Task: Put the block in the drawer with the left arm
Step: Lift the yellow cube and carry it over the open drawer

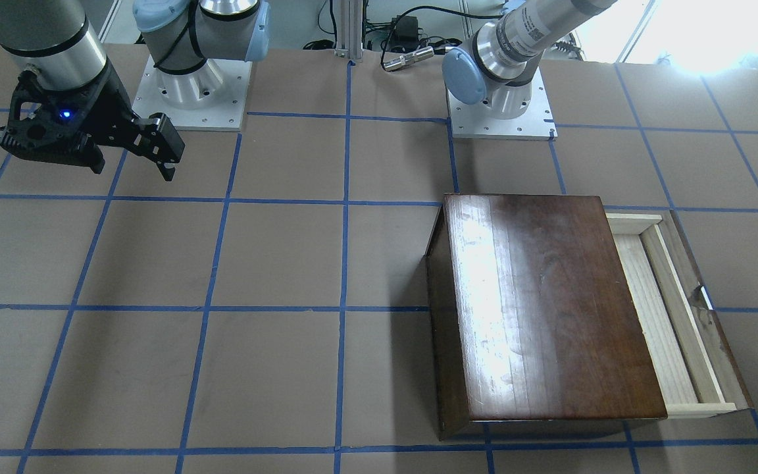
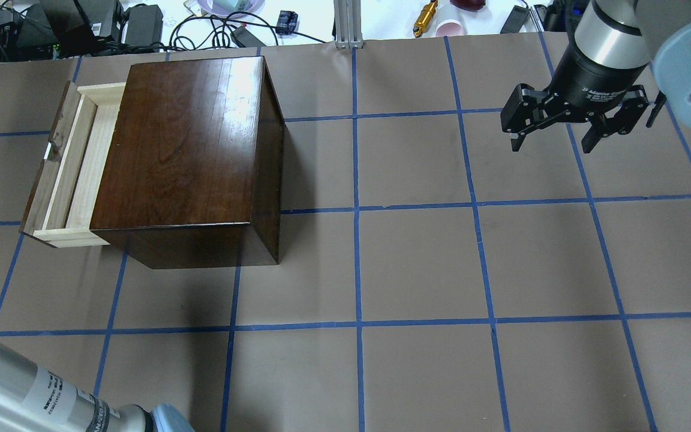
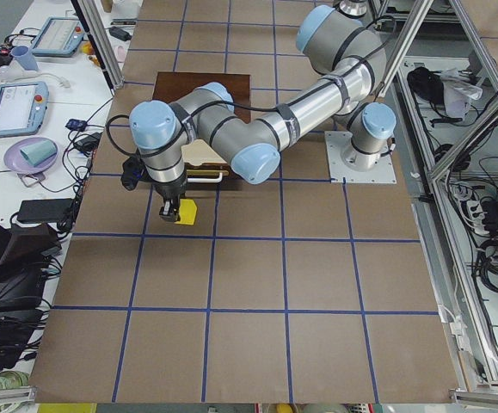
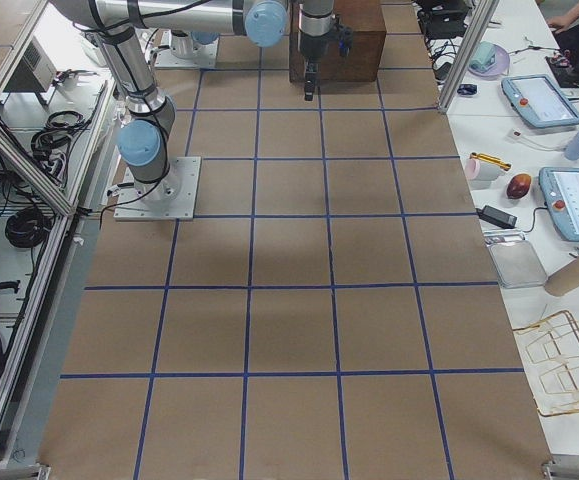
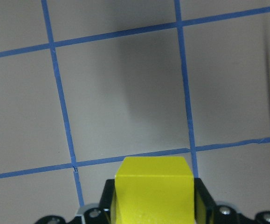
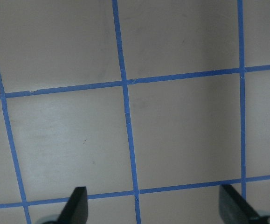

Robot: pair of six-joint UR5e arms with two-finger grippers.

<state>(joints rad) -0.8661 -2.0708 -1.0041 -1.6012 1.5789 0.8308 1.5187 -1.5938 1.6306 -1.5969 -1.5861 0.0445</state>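
Yellow and plain-faced, the small cube-shaped block (image 5: 153,179) is sitting squarely clamped between the fingers of the black two-finger left gripper (image 5: 153,196). In the exterior left view it is hanging just outside the dark-brown front panel of the shallow pale-wood drawer (image 2: 84,174), which is standing partly pulled out of the glossy dark-brown wooden box (image 2: 189,138). The open strip is lying back toward the box, narrow that way and long crosswise. The black right gripper (image 2: 552,143) is hovering wide open, well apart.
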